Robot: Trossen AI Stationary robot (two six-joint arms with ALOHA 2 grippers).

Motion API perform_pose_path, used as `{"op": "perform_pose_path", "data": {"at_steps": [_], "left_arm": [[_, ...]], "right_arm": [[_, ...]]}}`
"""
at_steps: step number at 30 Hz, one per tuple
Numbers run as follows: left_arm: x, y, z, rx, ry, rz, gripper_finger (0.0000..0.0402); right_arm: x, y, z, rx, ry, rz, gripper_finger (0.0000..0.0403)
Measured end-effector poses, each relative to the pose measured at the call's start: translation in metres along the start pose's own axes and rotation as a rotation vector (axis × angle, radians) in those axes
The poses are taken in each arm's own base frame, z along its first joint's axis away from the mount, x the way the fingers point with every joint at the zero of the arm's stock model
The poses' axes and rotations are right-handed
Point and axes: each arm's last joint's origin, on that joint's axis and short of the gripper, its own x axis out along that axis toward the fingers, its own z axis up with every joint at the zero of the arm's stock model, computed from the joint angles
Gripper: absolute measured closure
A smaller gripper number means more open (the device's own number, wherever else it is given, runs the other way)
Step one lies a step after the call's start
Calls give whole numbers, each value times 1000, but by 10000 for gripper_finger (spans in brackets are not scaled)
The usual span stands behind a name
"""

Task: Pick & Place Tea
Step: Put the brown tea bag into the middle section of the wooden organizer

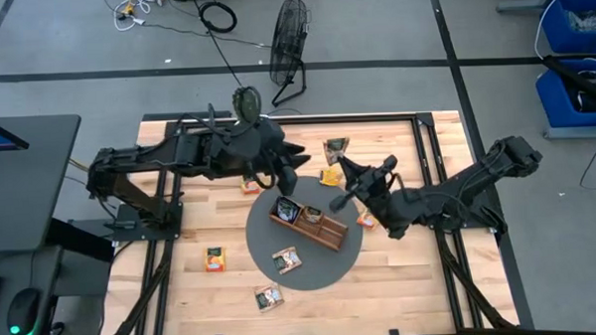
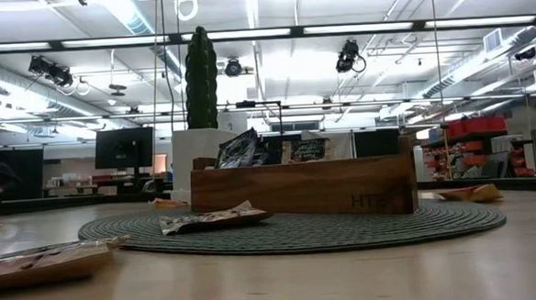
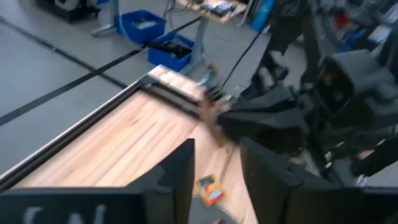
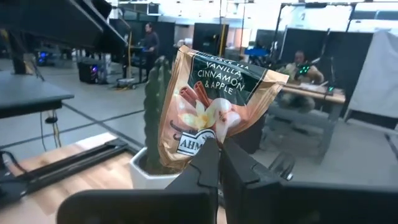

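My right gripper (image 4: 219, 149) was closed on a beige tea packet (image 4: 214, 106). I held it by its lower edge, and the packet stood upright above my fingers. In the high view this gripper (image 1: 340, 178) was over the far right edge of the round grey mat (image 1: 326, 268), just beyond the wooden tray (image 1: 308, 225).

My left gripper (image 3: 217, 163) hung over the far left part of the mat, near the left end of the tray. Its fingers were partly apart and nothing was between them. Through the gap I saw an orange tea packet (image 3: 209, 190) lying on the table below, not touched by the fingers. In the high view the left gripper (image 1: 287, 180) was close to the cactus (image 1: 245, 105) in a white pot at the far edge of the table.

The tray lay tilted on the mat. It had some packets standing in its sections, one dark and one pale, but how many in all I could not tell. One packet (image 1: 286, 259) lay flat on the mat, on the near side of the tray. An orange packet (image 1: 215, 258) lay on the table to the left of the mat, and another packet (image 1: 270, 297) lay near the front edge. More packets lay at the far side and at the right of the mat, partly hidden by my arms.
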Motion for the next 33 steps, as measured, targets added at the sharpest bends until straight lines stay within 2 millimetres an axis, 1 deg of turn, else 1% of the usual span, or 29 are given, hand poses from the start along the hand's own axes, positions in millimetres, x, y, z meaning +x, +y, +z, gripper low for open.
{"op": "perform_pose_path", "data": {"at_steps": [6,8,11,14,16,26,30,33], "left_arm": [[10,-8,2,-25,-60,-38,193],[15,-8,0,-24,-56,-32,173],[21,-9,-2,-24,-56,-30,153],[26,-10,-4,-25,-66,-13,142],[32,-12,-6,-28,-78,-4,141],[37,-9,-7,-20,-124,118,154],[37,-7,-5,-4,-141,138,170],[36,-8,-3,9,-155,135,193]], "right_arm": [[4,-1,3,-3,-15,21,403],[4,-1,3,5,-17,21,403],[3,-1,5,29,-27,34,403],[3,-1,7,41,-38,53,403],[3,-1,8,42,-43,58,403],[3,-2,15,41,-94,105,403],[4,-2,16,44,-95,102,403],[5,-2,16,47,-99,108,403]]}}
